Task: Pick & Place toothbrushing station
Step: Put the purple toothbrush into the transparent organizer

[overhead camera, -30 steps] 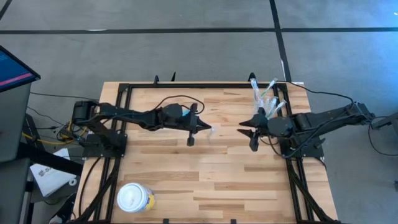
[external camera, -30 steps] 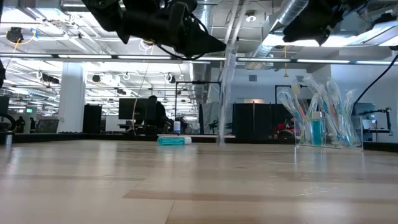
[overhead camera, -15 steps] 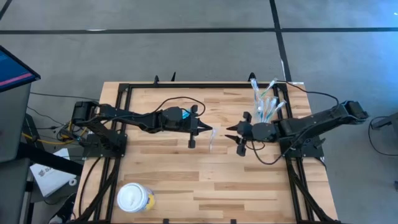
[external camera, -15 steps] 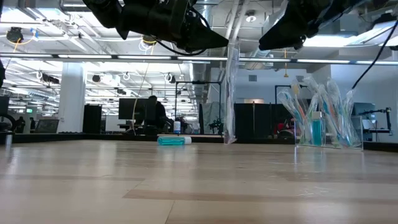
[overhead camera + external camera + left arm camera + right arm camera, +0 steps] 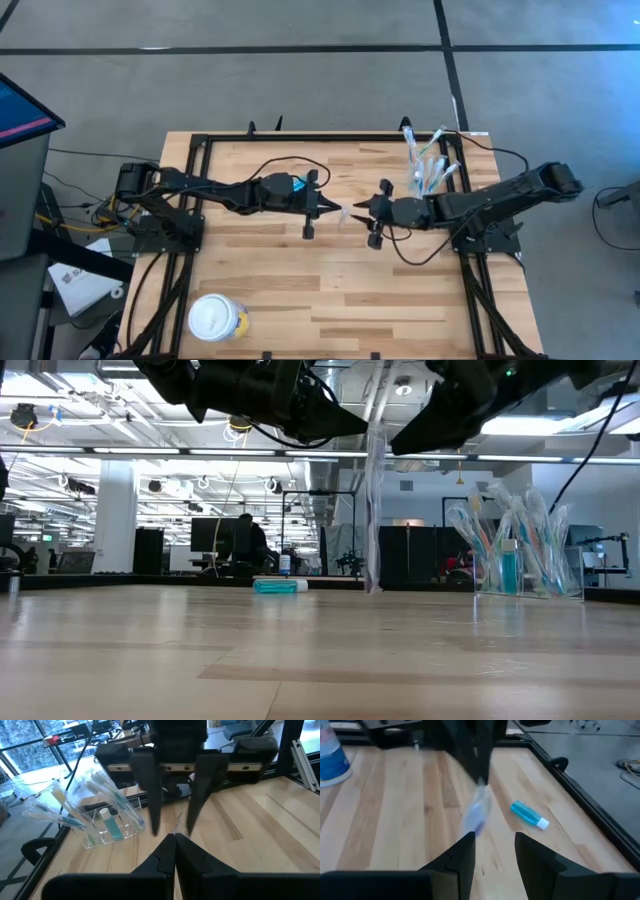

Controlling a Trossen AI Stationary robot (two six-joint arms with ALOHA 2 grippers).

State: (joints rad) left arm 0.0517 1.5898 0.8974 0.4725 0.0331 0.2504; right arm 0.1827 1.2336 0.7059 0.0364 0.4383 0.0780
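low view: both arms cut off by the upper edge; the wrapped toothbrush (image 5: 374,510) hangs as a pale blurred strip, its top lost among the dark fingers. right wrist view: the same toothbrush (image 5: 476,810) is a smear. high view: the tube (image 5: 297,183) is mostly hidden under the left arm; the brushes in the clear holder (image 5: 428,165) are too small to count.

— Light? Bright and even from ceiling strips (image 5: 150,452) glaring in the low view; the worktop (image 5: 300,290) carries only faint shadows.
— Sharpness? The wrapped toothbrush (image 5: 476,812) blurs in the right wrist view.
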